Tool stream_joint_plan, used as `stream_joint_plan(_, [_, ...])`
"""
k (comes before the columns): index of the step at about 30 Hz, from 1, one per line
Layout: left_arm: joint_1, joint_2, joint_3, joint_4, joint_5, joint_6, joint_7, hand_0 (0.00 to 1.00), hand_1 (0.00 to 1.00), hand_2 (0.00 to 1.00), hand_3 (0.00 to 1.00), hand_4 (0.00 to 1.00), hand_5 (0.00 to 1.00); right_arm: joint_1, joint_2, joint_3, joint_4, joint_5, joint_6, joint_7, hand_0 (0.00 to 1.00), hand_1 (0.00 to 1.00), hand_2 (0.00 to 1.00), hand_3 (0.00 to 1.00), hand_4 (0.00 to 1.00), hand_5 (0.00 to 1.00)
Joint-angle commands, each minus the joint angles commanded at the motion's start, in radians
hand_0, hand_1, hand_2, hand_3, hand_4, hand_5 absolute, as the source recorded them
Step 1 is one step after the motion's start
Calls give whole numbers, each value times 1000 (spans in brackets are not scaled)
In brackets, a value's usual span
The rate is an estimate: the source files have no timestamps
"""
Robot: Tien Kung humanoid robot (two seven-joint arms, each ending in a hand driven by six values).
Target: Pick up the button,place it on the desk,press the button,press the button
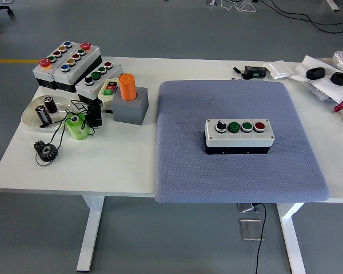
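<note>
A white button box with a black base lies in the middle of the blue-grey mat. Its top carries a black knob, two green buttons and a red button in a row. Neither of my hands shows in the head view. No person's hand is near the box.
At the back left stand several more button boxes, an orange cylinder in a grey block, a green cup, a dish with cylinders and a black gear. Small black parts and bags lie at the far right.
</note>
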Motion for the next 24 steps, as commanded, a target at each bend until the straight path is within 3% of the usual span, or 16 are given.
stream_joint_plan(2, [-3, 1, 4, 0, -6, 1, -2, 643, 700, 716, 539, 300, 998, 1, -2, 1, -1, 13, -19, 2, 821, 769, 786, 764, 599, 580])
stream_joint_plan(3, [-7, 3, 7, 0, -5, 0, -1, 643, 701, 717, 541, 300, 998, 1, -5, 7, -1, 9, -20, -4, 793, 754, 780, 846, 591, 572])
stream_joint_plan(8, [-25, 8, 16, 0, 1, -3, 1, 643, 701, 717, 541, 300, 998, 0, -19, 24, 10, -24, 2, -53, 793, 754, 780, 846, 591, 572])
stream_joint_plan(14, [-40, 13, 20, 0, -4, -3, -3, 643, 701, 718, 545, 300, 998, -5, -32, 32, 38, -113, -10, -185, 771, 734, 774, 827, 582, 576])
stream_joint_plan(17, [-42, 14, 17, 0, -2, -2, -4, 643, 701, 719, 549, 300, 998, -4, -31, 35, 45, -147, -13, -210, 748, 719, 759, 818, 578, 582])
stream_joint_plan(24, [-47, 17, 12, 0, 14, -3, 0, 643, 701, 719, 551, 302, 998, 4, -37, 24, 69, -155, -58, -283, 745, 719, 765, 822, 565, 590])
